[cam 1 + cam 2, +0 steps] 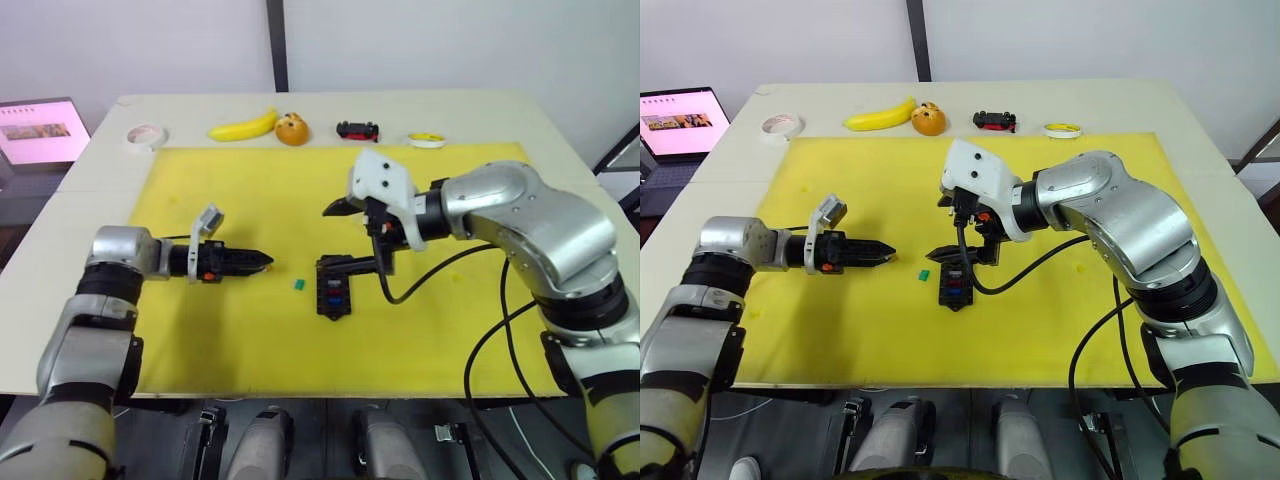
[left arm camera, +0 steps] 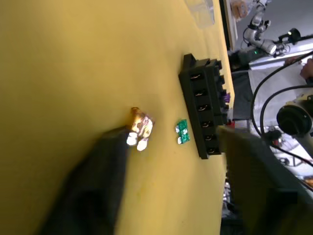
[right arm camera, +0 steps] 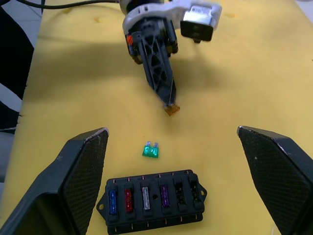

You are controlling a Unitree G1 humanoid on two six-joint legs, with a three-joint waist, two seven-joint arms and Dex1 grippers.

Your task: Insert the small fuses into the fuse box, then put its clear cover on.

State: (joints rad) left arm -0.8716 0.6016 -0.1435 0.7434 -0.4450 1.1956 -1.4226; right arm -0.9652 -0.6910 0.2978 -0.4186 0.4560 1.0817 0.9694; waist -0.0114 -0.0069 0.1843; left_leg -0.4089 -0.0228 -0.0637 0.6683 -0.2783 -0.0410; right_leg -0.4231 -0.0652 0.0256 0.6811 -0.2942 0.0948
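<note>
We see left pincer [image 3: 169, 103] closing on amber fuse [image 3: 172, 109]; right pincer [image 3: 173, 147] spread wide over fuse box [image 3: 152, 202]; green fuse [image 3: 151, 151] just left of box.

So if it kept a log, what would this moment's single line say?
left gripper: closing on amber fuse | right gripper: open over fuse box | box: four fuses in | green fuse: loose on mat

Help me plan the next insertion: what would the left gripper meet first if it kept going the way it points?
Probably the green fuse, lying just short of the fuse box; the left gripper is closing on an amber fuse.
</note>
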